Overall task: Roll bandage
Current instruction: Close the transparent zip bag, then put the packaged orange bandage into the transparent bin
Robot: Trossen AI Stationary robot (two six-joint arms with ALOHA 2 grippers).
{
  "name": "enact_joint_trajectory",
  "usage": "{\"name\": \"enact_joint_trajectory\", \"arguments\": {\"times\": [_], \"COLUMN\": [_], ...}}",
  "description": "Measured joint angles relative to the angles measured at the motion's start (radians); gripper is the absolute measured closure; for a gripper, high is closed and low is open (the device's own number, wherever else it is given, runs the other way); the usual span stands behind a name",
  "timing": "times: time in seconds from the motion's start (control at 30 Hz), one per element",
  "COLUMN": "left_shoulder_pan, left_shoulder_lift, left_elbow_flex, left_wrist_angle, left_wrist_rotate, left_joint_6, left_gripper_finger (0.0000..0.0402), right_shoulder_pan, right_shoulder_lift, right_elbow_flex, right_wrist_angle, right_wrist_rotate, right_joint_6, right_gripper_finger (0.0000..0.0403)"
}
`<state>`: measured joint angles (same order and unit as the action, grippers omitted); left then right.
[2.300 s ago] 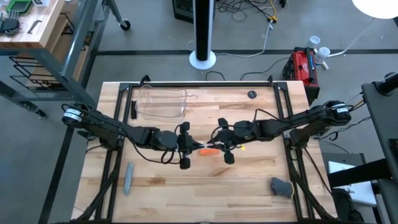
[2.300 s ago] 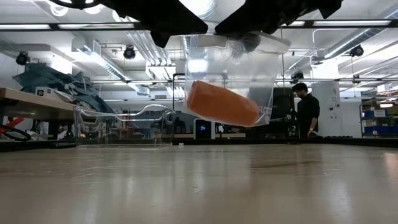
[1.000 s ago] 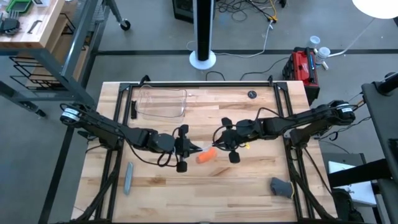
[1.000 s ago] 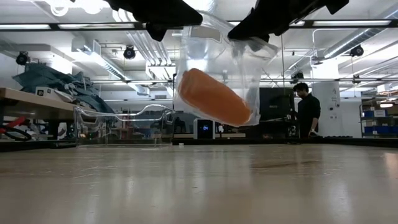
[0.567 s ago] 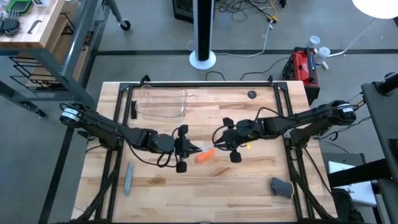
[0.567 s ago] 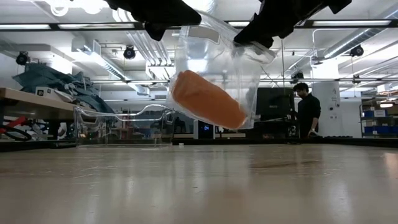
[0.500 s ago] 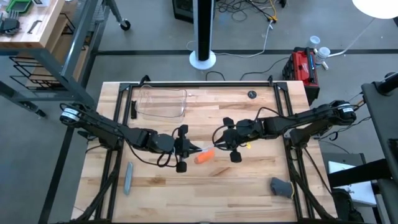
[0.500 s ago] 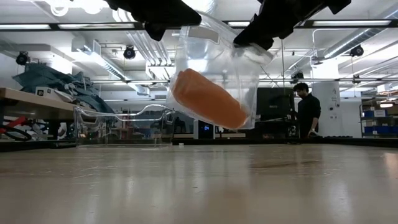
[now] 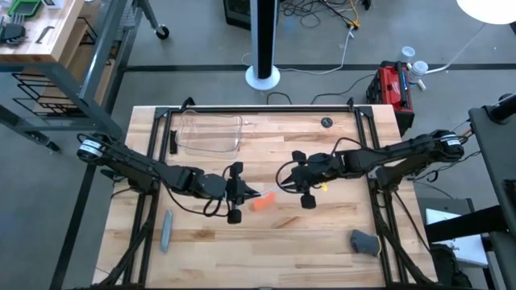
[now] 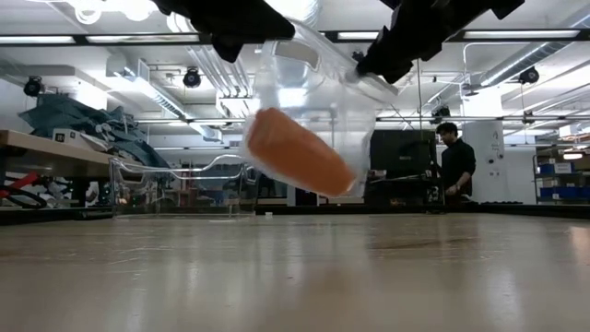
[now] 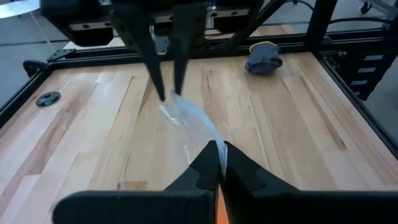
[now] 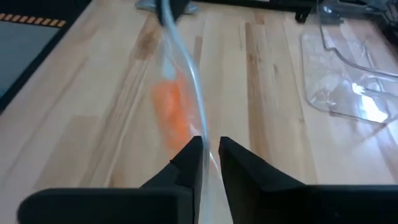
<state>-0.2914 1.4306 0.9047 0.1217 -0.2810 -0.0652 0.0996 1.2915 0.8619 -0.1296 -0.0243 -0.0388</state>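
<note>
Both grippers, left (image 11: 219, 149) and right (image 12: 210, 149), pinch a clear plastic bag (image 10: 318, 92) holding the stubby orange bandage roll (image 10: 297, 152); its ends look blurred.

Above mid-table (image 9: 322, 234), the bandage (image 10: 297, 153) hangs inside a plastic wrap (image 10: 346, 78) stretched between the left gripper (image 9: 236, 193) and right gripper (image 9: 292, 179), with a clear tray (image 9: 211, 133) behind and a bar (image 9: 166, 229) front-left.

Right gripper (image 12: 210, 155): 2 dark fingers (image 12: 189, 158) pinching edge of clear plastic wrap (image 12: 185, 74). Orange bandage (image 12: 171, 112) inside wrap, above wooden table (image 12: 81, 112). Clear container (image 12: 348, 78) near table edge.
</note>
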Motion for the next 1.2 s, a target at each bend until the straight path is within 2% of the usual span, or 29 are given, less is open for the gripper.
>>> {"name": "enact_joint_trajectory", "arguments": {"times": [0.23, 0.57, 0.77, 0.83, 0.97, 1.03, 1.2], "left_shoulder_pan": [-0.003, -0.003, -0.013, -0.019, -0.031, -0.034, -0.036], "left_shoulder_lift": [-0.008, -0.009, -0.012, -0.012, -0.015, -0.018, -0.025], "left_elbow_flex": [0.000, 0.000, 0.000, 0.000, 0.000, 0.000, 0.000], "left_wrist_angle": [0.002, 0.022, 0.044, 0.043, 0.044, 0.053, 0.070], "left_wrist_rotate": [0.000, 0.000, 0.003, 0.003, 0.003, 0.000, -0.045], "left_joint_6": [0.000, 0.020, 0.030, 0.030, 0.072, 0.096, 0.109], "left_gripper_finger": [0.0401, 0.0401, 0.0401, 0.0401, 0.0401, 0.0402, 0.0401], "right_shoulder_pan": [-0.002, -0.002, -0.002, -0.001, -0.002, -0.005, -0.025], "right_shoulder_lift": [0.000, 0.000, 0.000, 0.000, -0.015, -0.023, -0.063], "right_elbow_flex": [0.000, 0.000, -0.001, -0.001, -0.001, -0.010, -0.040], "right_wrist_angle": [-0.023, -0.047, -0.051, -0.052, -0.128, -0.181, -0.195], "right_wrist_rotate": [0.003, 0.024, 0.034, 0.090, 0.355, 0.450, 0.466], "right_joint_6": [-0.024, 0.001, -0.015, -0.024, -0.025, -0.026, -0.007], "right_gripper_finger": [0.0396, 0.0328, 0.0306, 0.0304, 0.0309, 0.0314, 0.0330]}}
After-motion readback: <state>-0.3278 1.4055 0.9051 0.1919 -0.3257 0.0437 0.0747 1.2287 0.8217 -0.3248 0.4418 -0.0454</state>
